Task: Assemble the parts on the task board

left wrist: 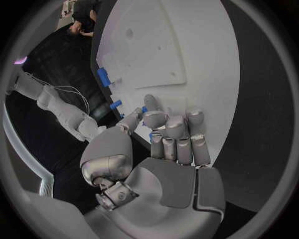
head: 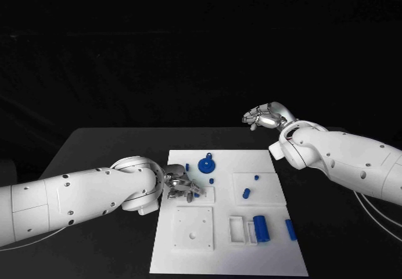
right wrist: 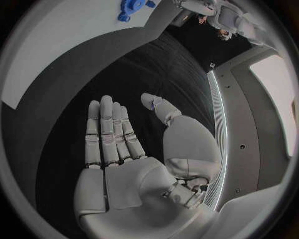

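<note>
The white task board (head: 226,256) lies mid-table. My left hand (head: 178,187) hovers curled over the board's left edge, its fingertips (left wrist: 154,118) bent down above the plate (left wrist: 187,45). A small blue part (left wrist: 144,109) shows between thumb and fingers, apparently pinched. A blue gear (head: 207,164) stands at the board's far side, also visible as the gear (right wrist: 129,7) in the right wrist view. A blue peg (head: 246,193), a blue cylinder (head: 261,228) and a blue bar (head: 290,229) lie to the right. My right hand (head: 266,116) hovers beyond the table's far edge, flat and holding nothing (right wrist: 118,144).
A white square plate with holes (head: 194,226) and a small white tray (head: 241,230) sit on the board's near half. A raised white pad (head: 264,197) carries the peg. Black table (head: 100,151) surrounds the board on all sides.
</note>
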You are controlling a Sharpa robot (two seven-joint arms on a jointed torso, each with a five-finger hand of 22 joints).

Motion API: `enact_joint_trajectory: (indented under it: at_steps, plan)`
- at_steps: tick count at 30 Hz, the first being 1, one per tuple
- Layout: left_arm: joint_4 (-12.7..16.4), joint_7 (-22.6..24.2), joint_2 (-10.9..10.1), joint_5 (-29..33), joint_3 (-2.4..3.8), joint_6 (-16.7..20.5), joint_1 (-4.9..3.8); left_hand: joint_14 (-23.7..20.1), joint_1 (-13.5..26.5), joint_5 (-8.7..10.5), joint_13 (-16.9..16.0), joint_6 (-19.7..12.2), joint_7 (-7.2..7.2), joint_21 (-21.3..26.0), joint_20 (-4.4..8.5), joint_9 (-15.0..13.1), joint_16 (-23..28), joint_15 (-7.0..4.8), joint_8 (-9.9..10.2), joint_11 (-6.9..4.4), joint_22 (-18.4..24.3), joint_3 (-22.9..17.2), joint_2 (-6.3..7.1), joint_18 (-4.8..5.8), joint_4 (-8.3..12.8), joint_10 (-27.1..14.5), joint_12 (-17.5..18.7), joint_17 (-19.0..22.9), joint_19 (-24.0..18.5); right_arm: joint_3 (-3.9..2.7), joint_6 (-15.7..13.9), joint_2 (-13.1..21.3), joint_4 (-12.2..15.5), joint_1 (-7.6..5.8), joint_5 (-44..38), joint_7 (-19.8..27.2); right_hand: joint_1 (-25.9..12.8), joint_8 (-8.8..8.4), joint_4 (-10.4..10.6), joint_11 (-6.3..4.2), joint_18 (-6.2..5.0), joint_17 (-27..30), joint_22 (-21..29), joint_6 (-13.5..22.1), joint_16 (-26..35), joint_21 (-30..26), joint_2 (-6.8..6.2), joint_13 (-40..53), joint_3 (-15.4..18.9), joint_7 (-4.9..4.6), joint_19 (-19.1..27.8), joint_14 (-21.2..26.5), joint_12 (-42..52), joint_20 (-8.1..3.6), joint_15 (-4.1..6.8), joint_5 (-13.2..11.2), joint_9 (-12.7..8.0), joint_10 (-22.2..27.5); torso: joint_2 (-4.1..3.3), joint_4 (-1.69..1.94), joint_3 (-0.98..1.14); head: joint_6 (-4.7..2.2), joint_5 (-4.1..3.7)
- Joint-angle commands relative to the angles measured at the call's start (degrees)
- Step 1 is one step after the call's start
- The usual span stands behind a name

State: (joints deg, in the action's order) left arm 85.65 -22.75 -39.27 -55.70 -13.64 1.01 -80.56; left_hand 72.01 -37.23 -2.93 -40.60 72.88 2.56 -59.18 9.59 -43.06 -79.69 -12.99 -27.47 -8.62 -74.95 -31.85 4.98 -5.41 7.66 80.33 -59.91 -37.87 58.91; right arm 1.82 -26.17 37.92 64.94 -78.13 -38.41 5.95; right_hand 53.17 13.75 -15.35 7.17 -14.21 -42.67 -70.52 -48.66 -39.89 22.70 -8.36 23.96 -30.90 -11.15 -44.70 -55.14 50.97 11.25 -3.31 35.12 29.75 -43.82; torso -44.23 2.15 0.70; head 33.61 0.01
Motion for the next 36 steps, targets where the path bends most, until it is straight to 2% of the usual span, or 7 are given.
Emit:
enact_joint_trajectory:
  at_steps: [1,10,12,15,21,24,36]
  plan:
    - [0.02,-0.14,-0.30,0.29,-0.16,-0.15,0.22,-0.40,0.16,0.13,0.17,-0.48,0.06,0.19,6.23,0.06,-0.05,-0.04,-0.31,-0.21,-0.73,0.45,1.05,0.95,-0.22,-0.13,-0.19,0.12,-0.33,-0.04,0.59,-0.03,0.00,0.01,-0.27,0.17,-0.16,0.12,-0.01,0.05,-0.77,0.08,-0.10,0.55,-0.17,-0.30,0.53,-0.13,0.42,0.05,0.16,0.37,0.28,0.14,-0.08,0.38,-0.06,0.53,0.00,0.04,0.00,-0.04,-0.05]
    - [0.62,0.54,-1.77,3.39,0.44,6.94,0.05,-1.29,-0.64,0.12,1.29,-1.84,-0.38,0.71,6.11,0.50,0.83,-0.18,0.18,0.22,-0.47,-0.85,4.56,0.80,-2.41,-0.53,0.76,0.75,-0.80,-0.04,0.49,0.00,-0.11,0.09,-0.27,0.23,-0.17,0.08,-0.02,0.12,-0.77,0.18,-0.10,0.68,-0.12,-0.40,0.54,-0.39,0.46,-0.01,0.32,0.54,0.33,0.22,-0.15,0.45,-0.13,0.72,0.08,0.07,0.00,-0.29,-0.15]
    - [0.73,0.86,-2.13,4.64,0.50,7.87,-0.10,-2.52,-2.48,0.10,2.53,-8.83,-2.50,1.76,5.83,2.44,3.02,0.54,4.46,2.20,0.10,-2.56,6.49,0.99,-2.84,-1.23,2.65,1.99,-1.51,-0.04,0.54,-0.10,-0.20,0.09,-0.27,0.23,-0.10,0.09,-0.07,0.15,-0.78,0.22,-0.11,0.70,-0.10,-0.45,0.53,-0.51,0.45,-0.01,0.40,0.63,0.36,0.24,-0.18,0.50,-0.15,0.80,0.11,0.10,0.03,-0.40,-0.12]
    - [0.81,1.11,-2.48,6.49,1.09,8.09,-0.33,-2.20,-3.87,0.03,3.20,-12.89,-4.06,2.10,5.63,3.58,3.69,1.86,6.90,3.59,0.38,-3.20,7.64,1.25,-3.55,-0.78,3.44,2.54,-1.40,-0.04,0.58,-0.14,-0.34,0.11,-0.25,0.21,-0.07,0.11,-0.11,0.20,-0.77,0.29,-0.11,0.71,-0.06,-0.53,0.51,-0.70,0.45,-0.02,0.54,0.78,0.38,0.30,-0.24,0.53,-0.18,0.94,0.04,0.10,0.00,-0.72,-0.20]
    - [0.91,1.35,-3.06,7.31,2.73,7.65,-0.64,-1.94,-4.83,0.06,3.63,-13.87,-4.53,2.41,5.48,3.81,4.17,2.34,7.39,4.05,0.60,-3.12,8.53,1.48,-4.30,-0.59,4.00,2.93,-1.35,-0.04,0.58,-0.18,-0.55,0.12,-0.25,0.19,-0.04,0.11,-0.12,0.27,-0.77,0.37,-0.12,0.75,-0.01,-0.62,0.53,-0.91,0.45,-0.03,0.69,0.94,0.41,0.36,-0.32,0.56,-0.21,1.09,-0.01,0.03,-0.02,-0.97,-0.08]
    - [-0.20,1.19,-3.16,7.41,4.16,7.01,-0.88,-1.98,-5.27,0.05,3.81,-14.18,-4.65,2.59,5.43,3.85,4.43,2.46,7.51,4.17,0.69,-3.06,8.90,1.55,-4.61,-0.72,4.31,3.11,-1.42,-0.04,0.63,-0.22,-0.57,0.14,-0.25,0.19,-0.02,0.11,-0.12,0.29,-0.77,0.40,-0.13,0.78,0.00,-0.65,0.55,-1.00,0.45,-0.03,0.73,0.99,0.43,0.38,-0.34,0.57,-0.23,1.14,0.00,0.04,-0.03,-1.12,-0.01]
    - [-6.78,0.30,-1.54,6.48,4.39,4.12,-1.97,-2.38,-6.65,0.04,4.30,-14.44,-4.83,3.17,5.24,3.79,5.22,2.70,7.44,4.36,0.90,-2.58,8.24,1.81,-5.00,-1.16,5.17,3.59,-1.91,-0.04,0.78,-0.28,-0.70,0.16,-0.23,0.12,-0.01,0.11,-0.12,0.33,-0.78,0.45,-0.14,0.82,0.00,-0.69,0.56,-1.14,0.45,-0.05,0.80,1.05,0.48,0.42,-0.38,0.62,-0.26,1.20,-0.04,-0.07,0.07,-1.28,-0.09]
